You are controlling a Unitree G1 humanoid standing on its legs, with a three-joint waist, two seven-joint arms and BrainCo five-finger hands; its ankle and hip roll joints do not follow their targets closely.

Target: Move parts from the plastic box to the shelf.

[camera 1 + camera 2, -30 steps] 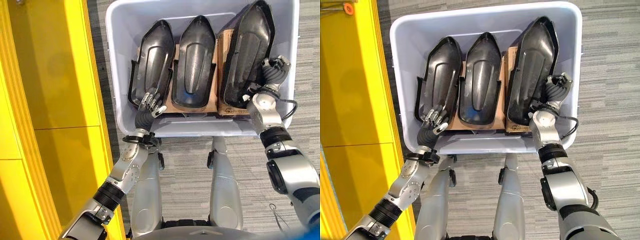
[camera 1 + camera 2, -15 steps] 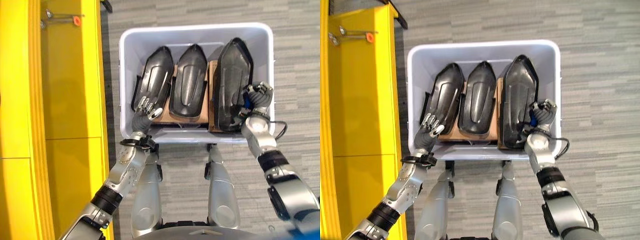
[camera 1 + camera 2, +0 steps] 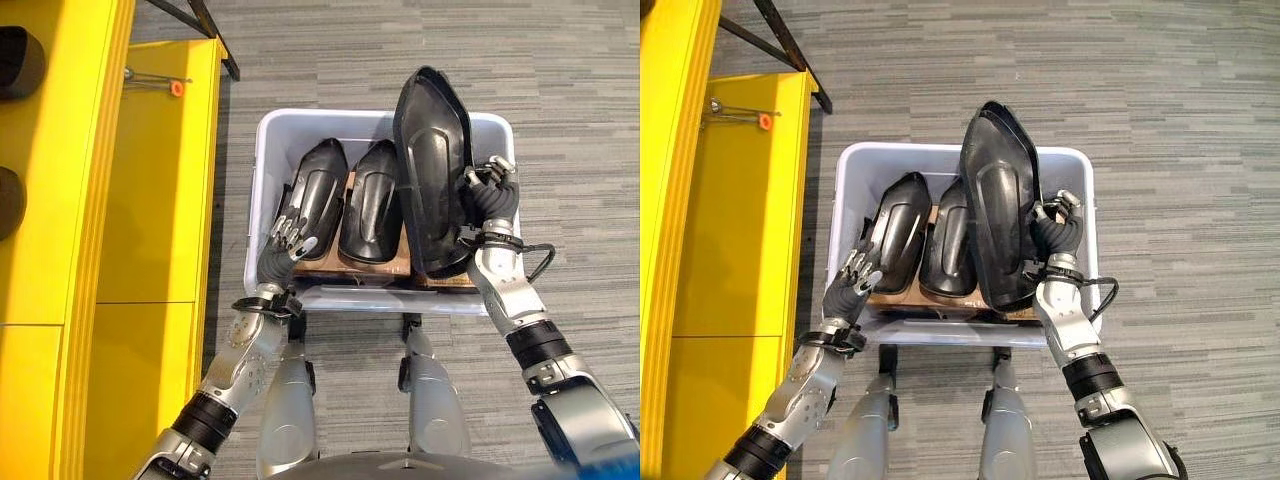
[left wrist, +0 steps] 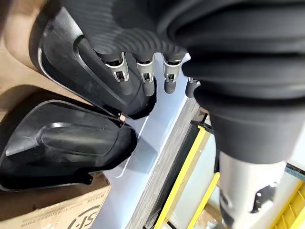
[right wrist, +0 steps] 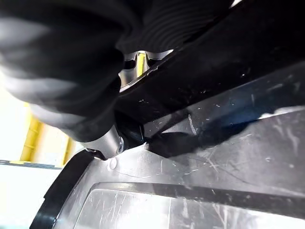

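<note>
Right hand (image 3: 487,205) is clamping its curled fingers on the big part's (image 3: 432,170) 3 o'clock edge, left hand (image 3: 291,225) is hovering with loose, spread fingers above the box's (image 3: 262,190) 9 o'clock part (image 3: 318,195).

Glossy black is seen on the three moulded parts (image 3: 433,170), set against a pale grey-white plastic box (image 3: 262,190) and brown cardboard (image 3: 378,263) beneath them. The shelf (image 3: 150,210) is painted bright yellow. The floor (image 3: 330,60) is striped in grey bands.
</note>
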